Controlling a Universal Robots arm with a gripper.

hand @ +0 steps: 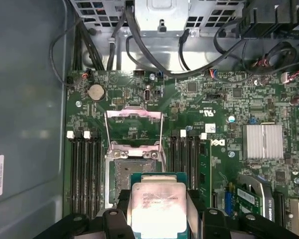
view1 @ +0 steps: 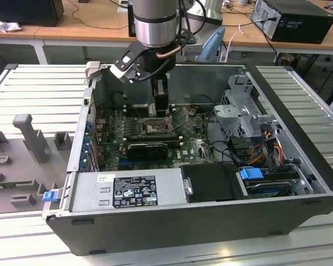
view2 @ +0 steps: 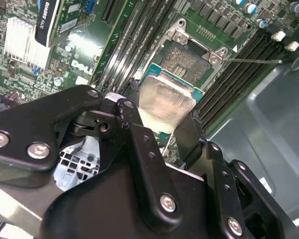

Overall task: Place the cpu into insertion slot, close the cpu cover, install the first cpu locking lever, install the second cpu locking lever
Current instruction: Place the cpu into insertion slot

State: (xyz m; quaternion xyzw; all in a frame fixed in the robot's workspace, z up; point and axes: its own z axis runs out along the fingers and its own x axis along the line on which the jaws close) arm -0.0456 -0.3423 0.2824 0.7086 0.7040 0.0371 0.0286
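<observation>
**A:** Where is the chip right now?

**B:** The small, flat, square cpu with the pale silvery face (hand: 157,208) is pinched at two opposite edges by the black tool (hand: 158,199). Its fingers are closed against the chip's sides. The second wrist view shows the same grip: the tool (view2: 162,124) clamps the cpu (view2: 165,102), which is tilted in that view.

**A:** And the socket?

**B:** The square insertion slot with a dark centre and silvery rim (hand: 125,172) lies on the green circuit board (hand: 189,99), between two banks of long black memory slots (hand: 84,169). The cpu hangs over the slot's near edge and covers part of it. I cannot tell whether they touch.

**A:** Is the lid down?

**B:** No. The thin silvery-grey cpu cover, a square frame with a cut-out (hand: 134,115), is swung open on the slot's far side.

**A:** And from outside?

**B:** The tool (view1: 161,105) reaches down into the open dark computer case (view1: 211,221), which sits on the ribbed metal counter (view1: 39,83).
</observation>
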